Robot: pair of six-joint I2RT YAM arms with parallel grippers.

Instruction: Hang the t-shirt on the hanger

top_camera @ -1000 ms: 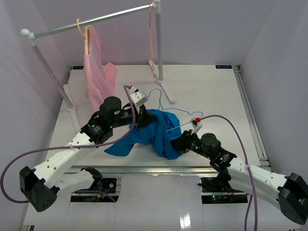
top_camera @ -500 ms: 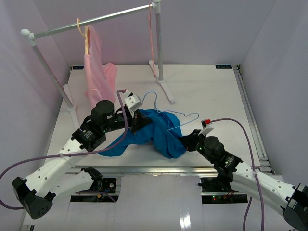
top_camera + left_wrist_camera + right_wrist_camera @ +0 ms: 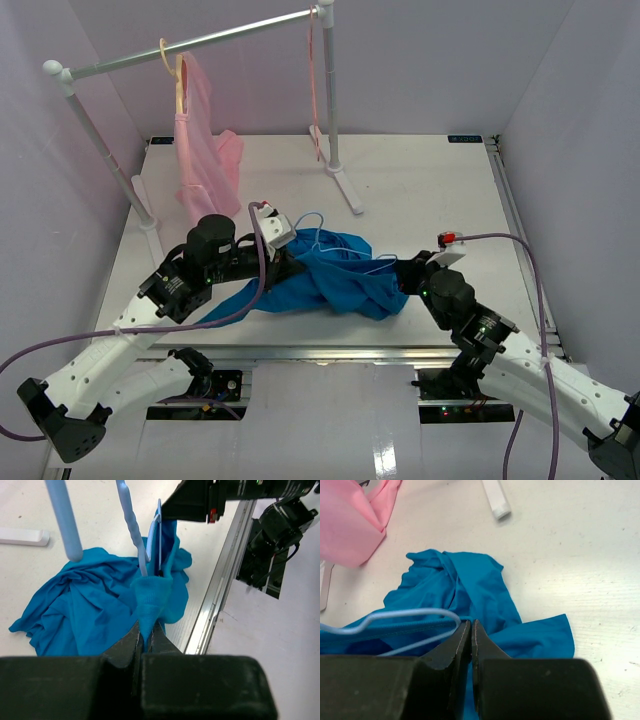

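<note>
The bright blue t-shirt lies crumpled at the table's near middle. The thin light-blue hanger is tangled in it, with its hook sticking out at the far side. My left gripper is at the shirt's left side, shut on a raised fold of the cloth. The hanger's wire rises just beyond that fold. My right gripper is at the shirt's right edge, jaws shut on the t-shirt's hem. A loop of the hanger lies against its left finger.
A clothes rack spans the back. A pale pink garment hangs at its left on a cream-yellow hanger, and a thin pink hanger hangs at its right. The rack's foot lies behind the shirt. The table's metal front rail is close.
</note>
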